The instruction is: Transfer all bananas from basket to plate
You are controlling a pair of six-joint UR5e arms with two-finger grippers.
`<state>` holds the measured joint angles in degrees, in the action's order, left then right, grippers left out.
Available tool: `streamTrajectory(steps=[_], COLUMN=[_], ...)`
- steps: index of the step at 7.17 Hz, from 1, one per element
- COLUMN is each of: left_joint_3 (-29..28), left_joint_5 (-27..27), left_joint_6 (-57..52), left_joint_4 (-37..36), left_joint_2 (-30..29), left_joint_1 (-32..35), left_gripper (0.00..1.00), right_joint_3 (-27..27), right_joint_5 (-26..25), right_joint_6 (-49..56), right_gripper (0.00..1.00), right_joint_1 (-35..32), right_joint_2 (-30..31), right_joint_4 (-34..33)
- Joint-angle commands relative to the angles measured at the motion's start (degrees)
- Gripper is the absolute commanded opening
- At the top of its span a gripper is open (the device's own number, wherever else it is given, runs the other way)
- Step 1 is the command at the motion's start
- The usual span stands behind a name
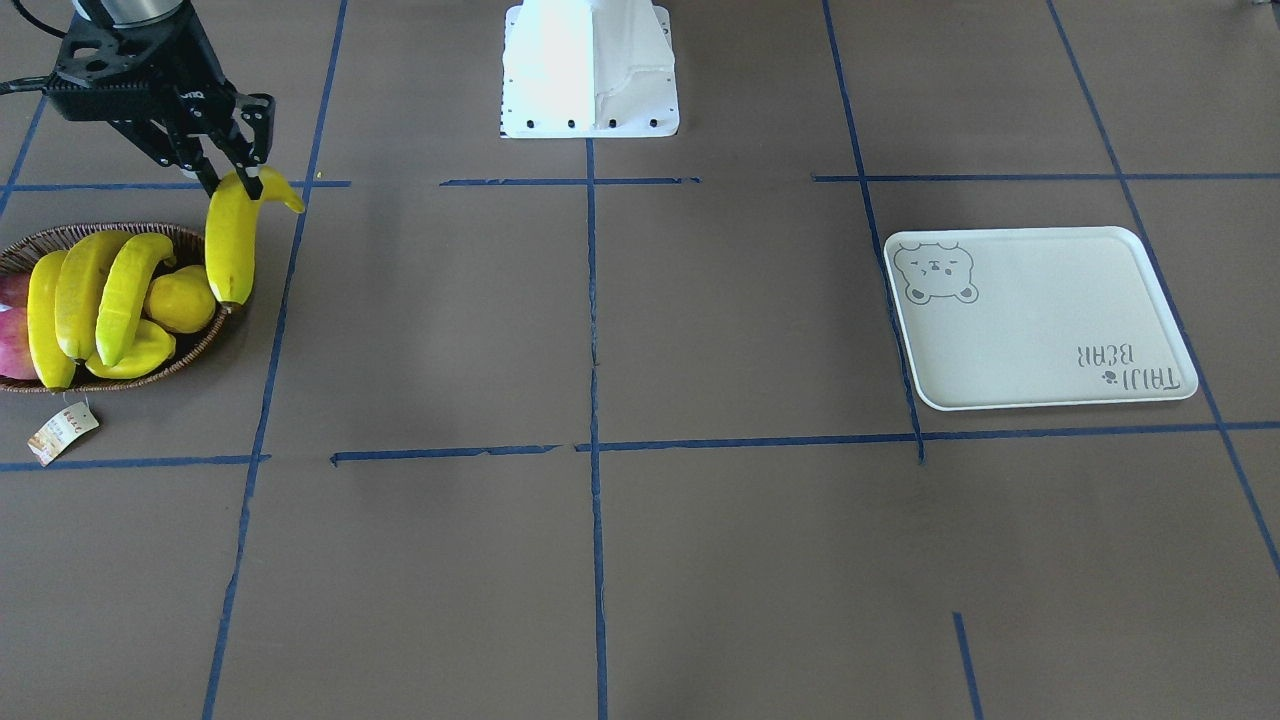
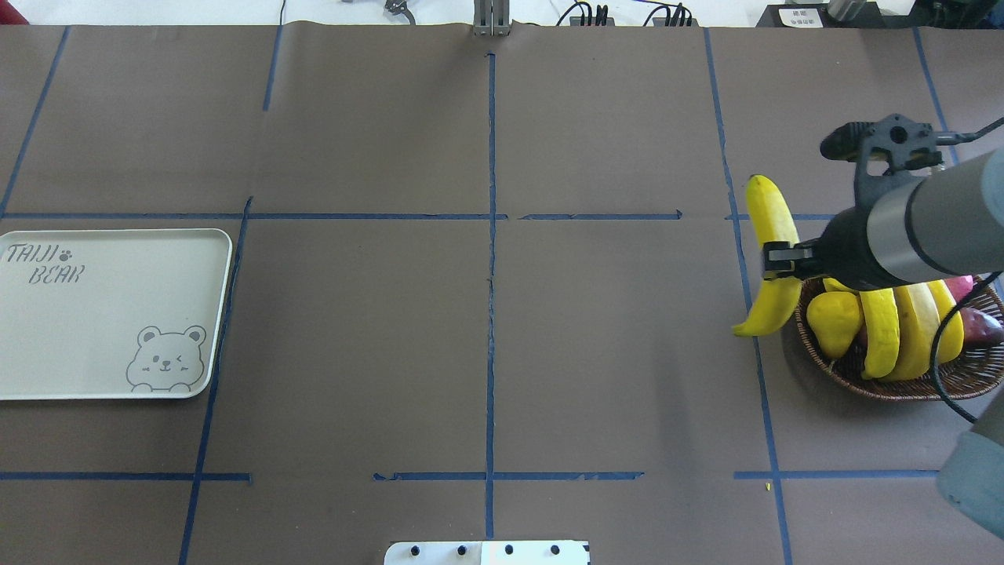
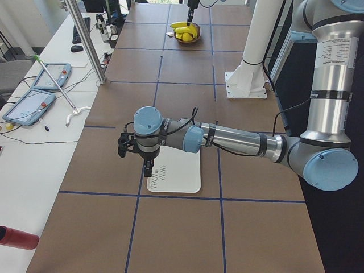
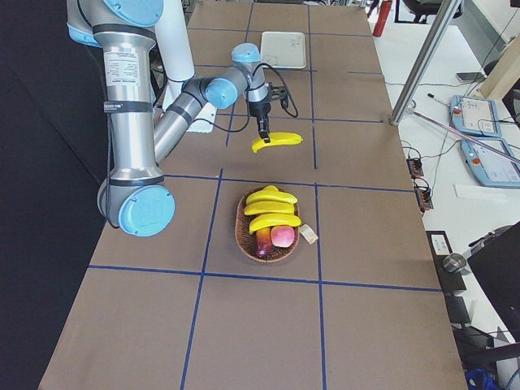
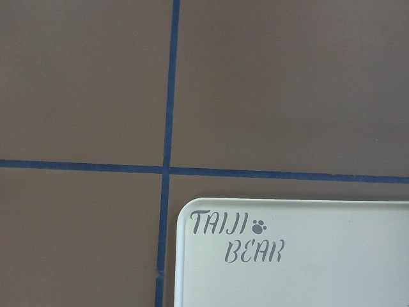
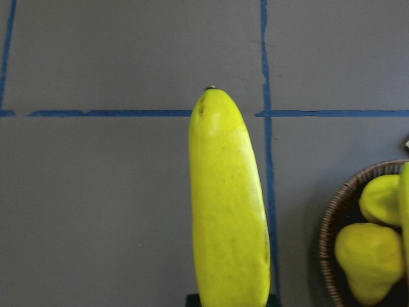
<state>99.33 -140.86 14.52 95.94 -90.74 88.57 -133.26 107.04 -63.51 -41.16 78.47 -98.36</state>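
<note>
My right gripper [image 1: 245,178] is shut on the upper part of one banana [image 1: 230,245], which hangs in the air just beside the basket [image 1: 205,345]. From overhead, this banana [image 2: 769,216] sits over the table at the basket's [image 2: 902,386] plate-side rim. Three more bananas [image 1: 95,290] lie across the basket. The plate [image 2: 102,314], a cream tray with a bear drawing, rests bare at the far end of the table. My left gripper [image 3: 148,169] hovers above the plate [image 3: 176,170]; I cannot tell whether it is open or shut.
The basket also holds yellow fruit [image 1: 182,300] and a red fruit [image 1: 12,340]. A paper tag [image 1: 62,432] lies on the table next to the basket. The white robot base [image 1: 590,70] stands at mid-table. Blue tape lines cross the brown surface.
</note>
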Motion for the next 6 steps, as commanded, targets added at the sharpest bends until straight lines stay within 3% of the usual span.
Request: streamTrajectory(steps=[1,4,6], left_joint_3=[-0.62,-2.04,-1.25], left_joint_5=[-1.52,-1.43,-1.34], left_joint_6=[13.09,49.26,60.76], left_joint_4=[11.90,34.96,38.87], left_joint_2=[-2.06,-10.81,-17.85], left_joint_1=[-4.34,-18.21,-24.56], left_gripper=[1.00,1.00,0.99], right_joint_3=[4.32,9.67,12.58], right_joint_5=[0.10,0.01,-0.86], right_joint_6=[-12.12,-20.04,-20.25], right_gripper=[0.01,0.01,0.02], right_joint_1=[4.93,8.01,11.87], right_joint_2=[-11.20,-11.32,-11.50], right_joint_4=[1.84,23.31,33.19])
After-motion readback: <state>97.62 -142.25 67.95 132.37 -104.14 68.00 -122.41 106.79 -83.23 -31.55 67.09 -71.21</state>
